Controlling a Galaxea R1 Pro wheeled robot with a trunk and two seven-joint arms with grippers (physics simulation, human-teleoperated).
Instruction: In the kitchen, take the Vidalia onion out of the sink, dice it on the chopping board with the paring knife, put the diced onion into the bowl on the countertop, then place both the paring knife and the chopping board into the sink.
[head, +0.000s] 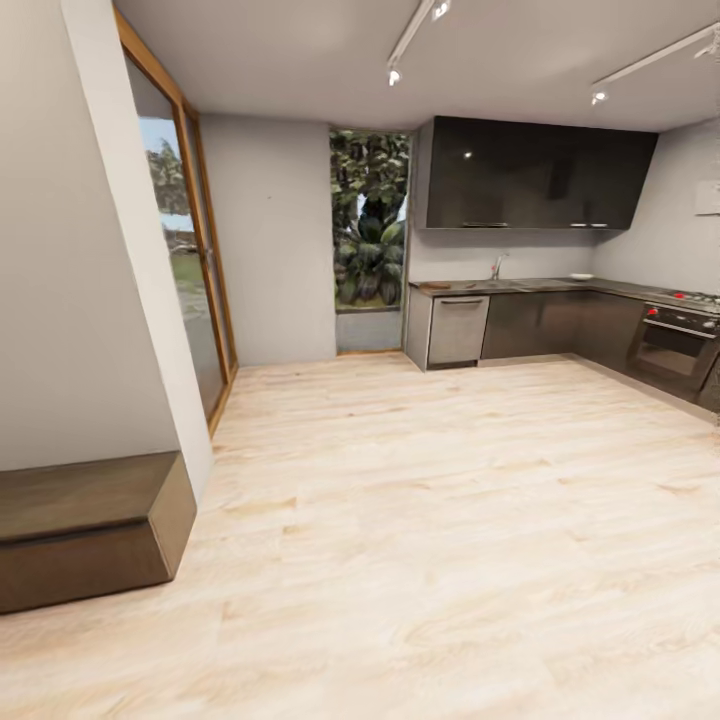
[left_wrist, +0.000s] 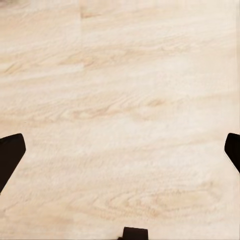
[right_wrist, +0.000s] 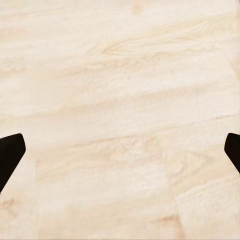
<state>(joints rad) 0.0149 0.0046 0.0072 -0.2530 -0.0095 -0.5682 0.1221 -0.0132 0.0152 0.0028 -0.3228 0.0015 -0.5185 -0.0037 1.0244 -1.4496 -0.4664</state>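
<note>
The kitchen lies far across the room in the head view. Its grey countertop (head: 560, 286) runs over dark cabinets, and a chrome tap (head: 495, 266) marks the sink (head: 500, 284), whose basin is too distant to see into. A small white bowl (head: 581, 277) sits on the countertop to the right of the tap. The Vidalia onion, chopping board and paring knife are too far away to make out. My left gripper (left_wrist: 120, 155) is open over bare wood floor, fingertips (left_wrist: 10, 152) wide apart. My right gripper (right_wrist: 120, 155) is open the same way, fingertips (right_wrist: 10, 152) dark at the frame edges.
Pale wood floor (head: 450, 520) stretches to the kitchen. A low brown bench (head: 90, 525) juts out at the near left below a wall. Glass doors (head: 190, 270) line the left side. An oven (head: 675, 345) stands at the right, a dishwasher (head: 457, 330) under the counter's left end.
</note>
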